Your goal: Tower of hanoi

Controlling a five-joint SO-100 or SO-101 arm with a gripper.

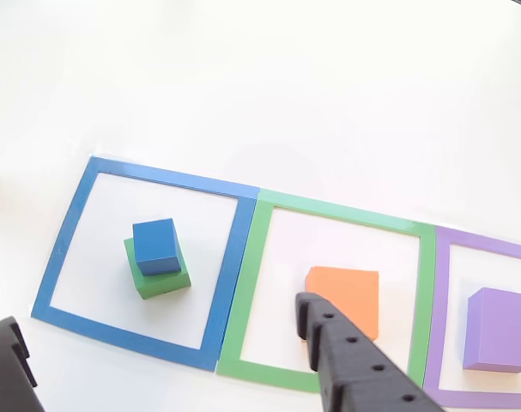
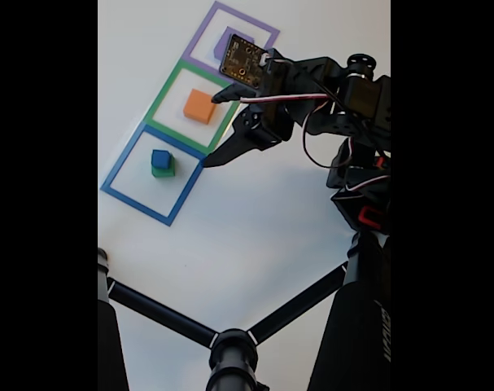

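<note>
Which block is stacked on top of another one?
The blue block, the smallest. It sits on the green block inside the blue outline; the orange block and purple block each lie alone.

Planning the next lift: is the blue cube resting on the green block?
Touching. The other view shows the blue cube sitting directly atop the green block, no gap.

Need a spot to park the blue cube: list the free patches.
Free: white table beyond the outlines; floor around the orange block in the green outline. Crowded: blue outline centre, blue cube on green block.
</note>
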